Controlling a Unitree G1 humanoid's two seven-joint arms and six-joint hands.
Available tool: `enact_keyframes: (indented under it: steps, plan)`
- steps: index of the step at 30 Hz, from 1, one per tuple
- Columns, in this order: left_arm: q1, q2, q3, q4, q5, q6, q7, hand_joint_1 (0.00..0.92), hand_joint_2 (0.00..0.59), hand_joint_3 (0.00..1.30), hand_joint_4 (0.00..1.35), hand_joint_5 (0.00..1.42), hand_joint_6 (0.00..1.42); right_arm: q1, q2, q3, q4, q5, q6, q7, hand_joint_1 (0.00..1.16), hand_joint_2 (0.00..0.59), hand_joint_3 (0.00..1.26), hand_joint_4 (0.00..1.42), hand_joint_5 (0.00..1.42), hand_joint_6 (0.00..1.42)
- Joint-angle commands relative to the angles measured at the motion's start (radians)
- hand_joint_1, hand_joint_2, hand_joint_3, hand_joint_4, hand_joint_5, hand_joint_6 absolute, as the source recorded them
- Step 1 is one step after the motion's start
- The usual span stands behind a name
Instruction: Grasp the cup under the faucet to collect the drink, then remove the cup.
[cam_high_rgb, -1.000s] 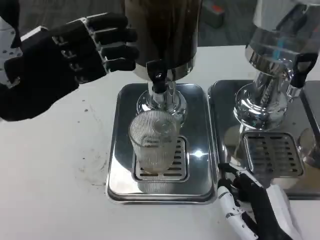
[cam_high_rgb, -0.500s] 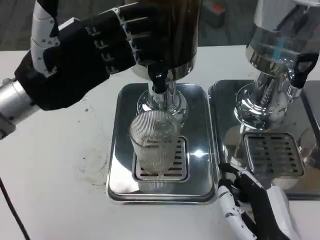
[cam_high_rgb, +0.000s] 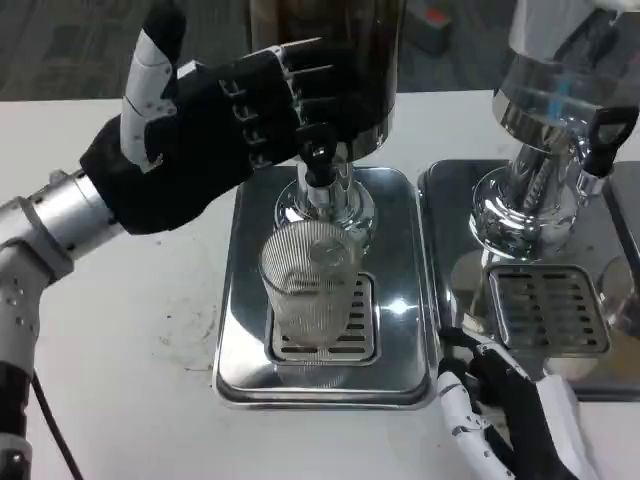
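Reaching in from the left of the head view, the left hand (cam_high_rgb: 205, 130) is raised above the table (cam_high_rgb: 120, 330), palm side dark, thumb sticking up and apart from the rest. Its fingers (cam_high_rgb: 300, 85) lie close together side by side, stretched toward the faucet (cam_high_rgb: 320, 160); the fingertips sit right at the black tap lever and the dispenser's dark tank (cam_high_rgb: 330, 50), probably touching the lever, but the overlap makes contact hard to confirm. Nothing is held in that hand.

Below those fingertips the cup (cam_high_rgb: 308, 290), clear and ribbed, stands upright on the slotted grate of the steel drip tray (cam_high_rgb: 245, 300), directly under the faucet spout. No fingers touch it. Cannot tell if any liquid is in it.

Right hand (cam_high_rgb: 505, 420) sits low at the bottom edge, just beside the tray's front right corner, to the right of the cup and apart from it. Its fingers (cam_high_rgb: 465, 420) are slightly curled and a bit apart, gripping nothing.

Beyond the right hand's fingers stands a second dispenser (cam_high_rgb: 550, 130), chrome, with its own drip tray (cam_high_rgb: 450, 200) and grate.
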Motion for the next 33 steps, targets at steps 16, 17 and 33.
enact_keyframes:
  steps: [16,17,33]
  plan:
    - [0.021,0.017,-0.063,0.019,0.186,-0.358,-0.028,0.0,0.055,0.28,0.2,0.21,0.14,0.013,0.004,0.004,0.018,0.021,0.004,-0.002,0.17,0.471,0.27,0.14,0.15,0.25]
    - [0.024,0.018,-0.066,0.022,0.193,-0.378,-0.027,0.0,0.055,0.28,0.2,0.21,0.14,0.013,0.003,0.003,0.018,0.021,0.004,-0.001,0.17,0.472,0.27,0.14,0.15,0.25]
    - [0.065,0.008,-0.094,0.068,0.219,-0.583,-0.016,0.0,0.064,0.3,0.22,0.23,0.15,0.015,-0.008,-0.001,0.005,0.02,0.011,0.01,0.16,0.473,0.27,0.14,0.15,0.23]
